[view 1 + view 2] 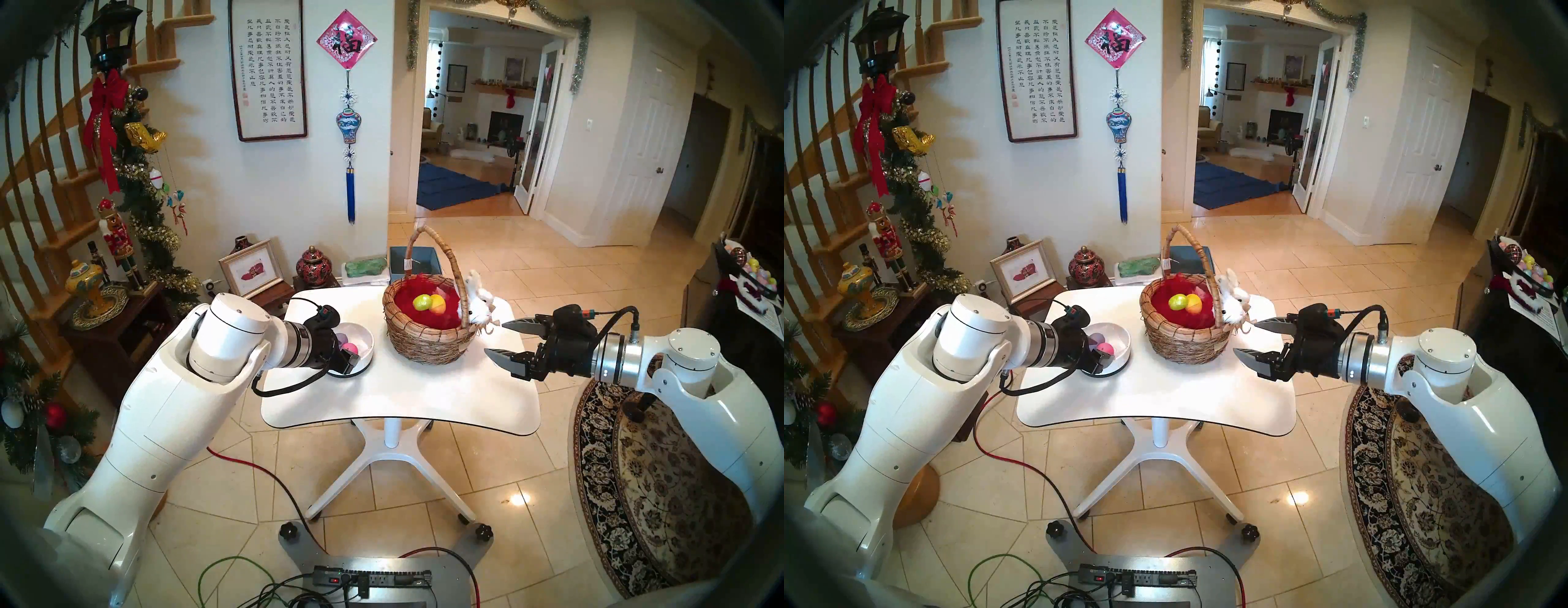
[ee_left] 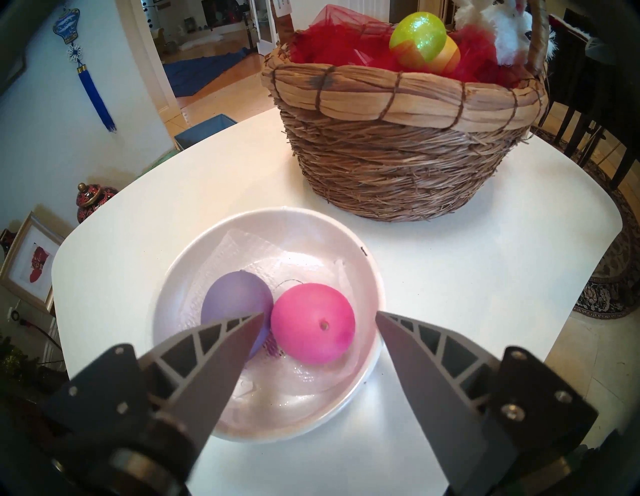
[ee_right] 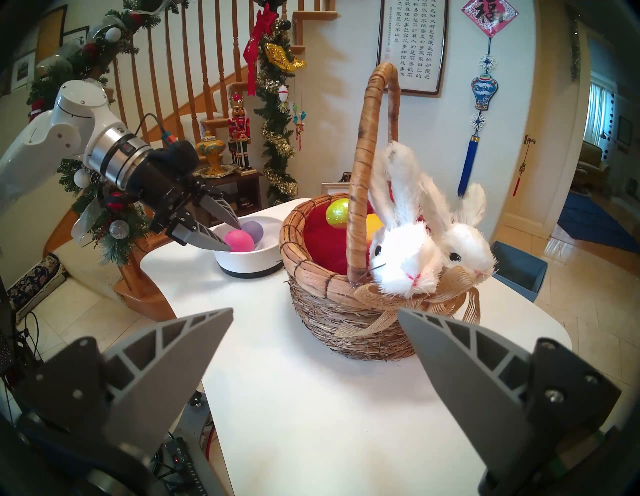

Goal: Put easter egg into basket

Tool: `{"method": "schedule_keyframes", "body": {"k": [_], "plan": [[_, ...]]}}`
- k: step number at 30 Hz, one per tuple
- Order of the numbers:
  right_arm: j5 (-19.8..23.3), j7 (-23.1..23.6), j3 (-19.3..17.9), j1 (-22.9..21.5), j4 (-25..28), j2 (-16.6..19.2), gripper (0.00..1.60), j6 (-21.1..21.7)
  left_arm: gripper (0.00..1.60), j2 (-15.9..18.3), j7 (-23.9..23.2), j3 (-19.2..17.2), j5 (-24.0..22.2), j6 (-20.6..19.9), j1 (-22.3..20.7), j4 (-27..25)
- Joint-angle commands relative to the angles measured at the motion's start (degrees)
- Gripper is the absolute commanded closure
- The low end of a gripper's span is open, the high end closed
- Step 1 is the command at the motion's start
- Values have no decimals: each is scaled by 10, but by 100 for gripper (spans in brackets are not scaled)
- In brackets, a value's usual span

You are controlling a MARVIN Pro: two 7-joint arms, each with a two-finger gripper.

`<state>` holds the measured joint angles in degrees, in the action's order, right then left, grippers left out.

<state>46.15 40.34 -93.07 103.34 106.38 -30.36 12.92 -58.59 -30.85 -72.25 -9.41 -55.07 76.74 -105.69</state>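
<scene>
White table (image 1: 399, 403); wicker basket (image 1: 428, 339) upright near far middle, red lining, green egg (image 1: 422, 302) and yellow egg (image 1: 438, 304) inside, plush bunnies (image 3: 405, 256) on rim. White bowl (image 2: 349, 391) left of basket, apart from it, holding pink egg (image 2: 312, 322) touching purple egg (image 2: 235, 304). Left gripper (image 2: 318, 317) tilted down over bowl, jaws parted either side of pink egg, not yet clenched on it. Right gripper (image 1: 494, 338) beside basket at bunny side, jaws spread wide, grasping nothing.
</scene>
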Motion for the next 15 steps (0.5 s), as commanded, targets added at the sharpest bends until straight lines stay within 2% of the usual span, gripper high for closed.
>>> {"method": "schedule_keyframes", "body": {"k": [1,5,10,15], "plan": [[1,-1,-5,-1,1,1,0,-1,51,1,-3,0,-2,1,-5,-2],[1,-1,-5,-1,1,1,0,-1,67,1,-1,0,-2,1,-4,-2],[1,-1,-5,-1,1,1,0,-1,70,-1,1,0,-3,1,-4,-1],[1,-1,-5,-1,1,1,0,-1,81,-8,4,-14,-9,1,-3,-3]]}}
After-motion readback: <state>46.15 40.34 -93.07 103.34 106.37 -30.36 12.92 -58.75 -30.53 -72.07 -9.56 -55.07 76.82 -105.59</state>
